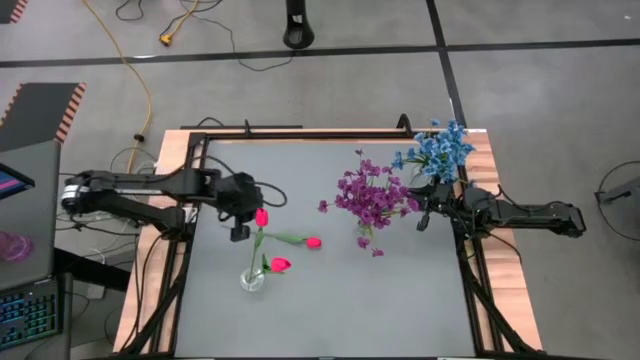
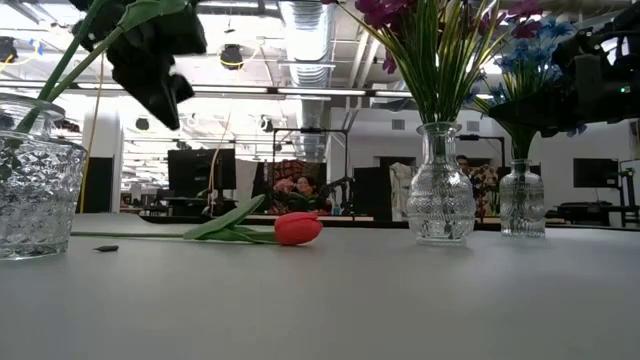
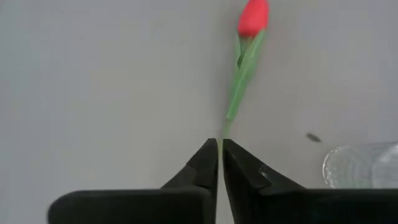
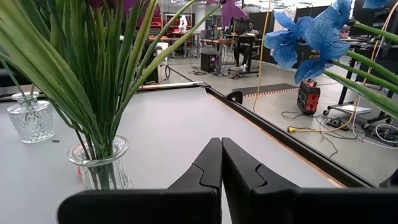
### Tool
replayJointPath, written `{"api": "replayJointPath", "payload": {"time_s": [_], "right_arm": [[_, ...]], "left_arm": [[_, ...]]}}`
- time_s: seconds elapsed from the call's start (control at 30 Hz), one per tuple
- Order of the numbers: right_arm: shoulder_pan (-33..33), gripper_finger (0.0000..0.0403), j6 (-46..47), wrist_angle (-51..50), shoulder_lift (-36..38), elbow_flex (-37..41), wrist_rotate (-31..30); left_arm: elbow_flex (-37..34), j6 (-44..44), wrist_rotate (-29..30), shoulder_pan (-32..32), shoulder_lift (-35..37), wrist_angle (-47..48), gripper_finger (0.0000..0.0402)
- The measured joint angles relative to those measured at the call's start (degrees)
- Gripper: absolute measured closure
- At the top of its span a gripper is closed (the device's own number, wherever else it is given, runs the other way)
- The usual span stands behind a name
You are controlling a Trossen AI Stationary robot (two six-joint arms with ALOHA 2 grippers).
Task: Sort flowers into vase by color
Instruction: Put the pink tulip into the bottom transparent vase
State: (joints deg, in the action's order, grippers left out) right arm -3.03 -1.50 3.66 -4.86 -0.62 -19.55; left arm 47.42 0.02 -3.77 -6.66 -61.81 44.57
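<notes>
Grey desk (image 1: 330,300): left claw (image 1: 240,232) shut and empty above a lying tulip (image 3: 253,17), vase (image 1: 252,279) just nearer; stem must tip upright. Right claw (image 4: 221,163) idles closed, empty.

Overhead, table-level, perhaps close wrists; table (image 1: 330,290) shared

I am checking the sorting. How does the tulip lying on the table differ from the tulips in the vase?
The lying tulip rests flat on the table, untouched; the other tulips stand in the vase. All have pink-red buds on green stems.
</notes>
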Motion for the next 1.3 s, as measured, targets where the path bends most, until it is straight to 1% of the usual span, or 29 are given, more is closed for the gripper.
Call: {"api": "replayJointPath", "payload": {"time_s": [0.07,0.23,0.37,0.47,0.7,1.03,1.17,1.3], "right_arm": [[0.0,0.0369,0.0,0.0,0.0,0.0,0.0],[0.0,0.0369,0.0,0.0,0.0,0.0,0.0],[0.0,0.0369,0.0,0.0,0.0,0.0,0.0],[0.0,0.0369,0.0,0.0,0.0,0.0,0.0],[0.0,0.0369,0.0,0.0,0.0,0.0,0.0],[0.0,0.0369,0.0,0.0,0.0,0.0,0.0],[0.0,0.0369,0.0,0.0,0.0,0.0,0.0],[0.0,0.0369,0.0,0.0,0.0,0.0,0.0]], "left_arm": [[0.0,-0.5,-0.6,0.0,-2.6,0.1,0.0379],[0.0,0.3,-4.8,0.0,-8.5,-0.9,0.0338],[0.0,2.6,-5.2,0.0,-12.8,-2.0,0.0311],[0.0,3.8,-5.2,0.0,-15.8,-3.0,0.0301],[0.0,4.3,-5.3,0.0,-22.1,-6.7,0.0299],[0.0,5.2,-6.0,0.0,-28.9,-12.1,0.0299],[0.0,5.1,-7.4,0.0,-30.7,-13.6,0.0299],[0.1,5.2,-7.5,0.0,-31.2,-14.2,0.0299]]}}
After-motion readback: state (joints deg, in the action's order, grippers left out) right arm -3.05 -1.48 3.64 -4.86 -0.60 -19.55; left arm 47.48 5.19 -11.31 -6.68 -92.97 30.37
